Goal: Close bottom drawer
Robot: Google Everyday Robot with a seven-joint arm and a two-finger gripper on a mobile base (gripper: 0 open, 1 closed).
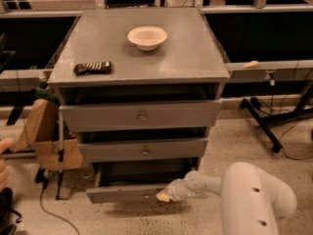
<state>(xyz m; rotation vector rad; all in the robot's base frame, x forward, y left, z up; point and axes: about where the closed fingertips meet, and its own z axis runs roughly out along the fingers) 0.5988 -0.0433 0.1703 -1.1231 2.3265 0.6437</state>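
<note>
Beyond and left of the cream-tipped gripper point(164, 196) lay the slim grey wooden bottom drawer point(122, 194), pulled out, its front running sideways; whether the gripper was open could not be told.

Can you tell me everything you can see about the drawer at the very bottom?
The bottom drawer is grey and looks wooden, with the slimmest front of the three. It is open, pulled out from the cabinet, with a dark gap showing behind its front panel. The front sits lowest of the three. I can make out a small knob. The gripper is at the right end of the front and seems to touch it.
</note>
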